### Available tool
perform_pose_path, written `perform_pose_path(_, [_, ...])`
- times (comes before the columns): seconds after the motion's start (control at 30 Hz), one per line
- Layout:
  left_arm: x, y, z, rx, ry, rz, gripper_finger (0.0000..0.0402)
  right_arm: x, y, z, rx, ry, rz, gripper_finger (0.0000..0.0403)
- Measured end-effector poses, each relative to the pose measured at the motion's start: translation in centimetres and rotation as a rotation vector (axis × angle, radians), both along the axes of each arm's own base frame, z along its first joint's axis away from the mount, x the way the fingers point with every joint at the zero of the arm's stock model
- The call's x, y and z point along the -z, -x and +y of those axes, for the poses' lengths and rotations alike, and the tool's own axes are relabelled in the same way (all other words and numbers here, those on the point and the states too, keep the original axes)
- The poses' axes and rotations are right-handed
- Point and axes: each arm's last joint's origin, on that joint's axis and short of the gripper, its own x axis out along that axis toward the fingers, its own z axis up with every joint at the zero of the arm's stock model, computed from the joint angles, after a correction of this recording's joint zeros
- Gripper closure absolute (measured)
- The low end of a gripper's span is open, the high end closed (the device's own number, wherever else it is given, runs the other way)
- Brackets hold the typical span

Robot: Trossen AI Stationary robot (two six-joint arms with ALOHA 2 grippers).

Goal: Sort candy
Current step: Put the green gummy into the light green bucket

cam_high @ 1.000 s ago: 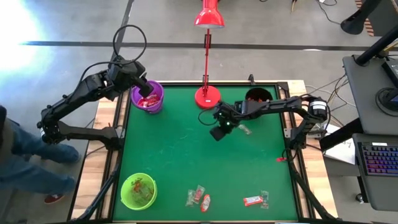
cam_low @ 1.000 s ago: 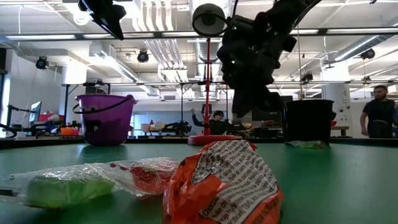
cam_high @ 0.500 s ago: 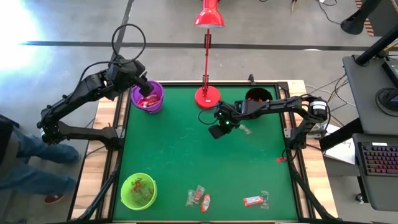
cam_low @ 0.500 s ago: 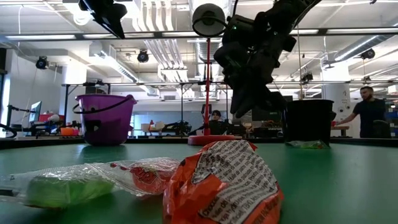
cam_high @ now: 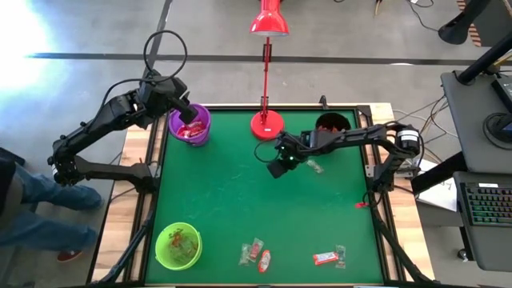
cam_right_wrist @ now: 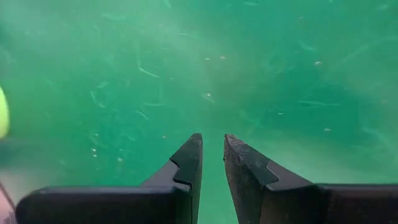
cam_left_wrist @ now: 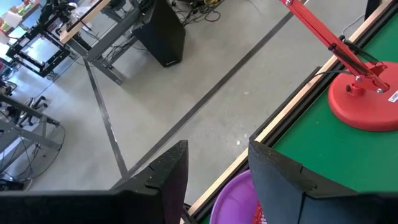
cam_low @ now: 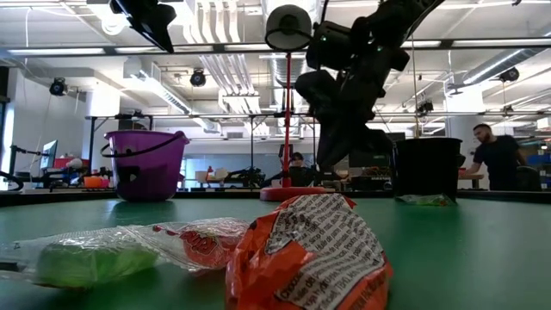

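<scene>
Several wrapped candy pieces lie near the table's front edge, and up close in the low view as an orange-red one and a clear one. One clear candy lies beside my right gripper, which hangs above the green table, open by a narrow gap with nothing between its fingers. My left gripper stands open and empty above the purple bucket, which holds red candy.
A green cup with candy stands at the front left, and a black cup at the back right. The red lamp base stands at the back middle. A person is in the room beyond the table.
My right gripper has rolled at the wrist, and its fingers have swung a little toward the table's left edge while it stays above the table. The gap between its fingers is unchanged.
</scene>
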Motion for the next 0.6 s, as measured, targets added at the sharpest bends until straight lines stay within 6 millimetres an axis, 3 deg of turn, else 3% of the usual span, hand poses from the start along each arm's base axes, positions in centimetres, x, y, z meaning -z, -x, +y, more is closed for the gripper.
perform_pose_path(0.4, [0.0,0.0,0.0,0.0,0.0,0.001,0.0251,0.1,-0.6,0.1,0.015,-0.006,-0.027,0.0344])
perform_pose_path(0.6, [0.0,0.0,0.0,0.0,0.0,0.001,0.0251,-0.4,-1.5,0.5,-0.016,0.019,-0.122,0.0344])
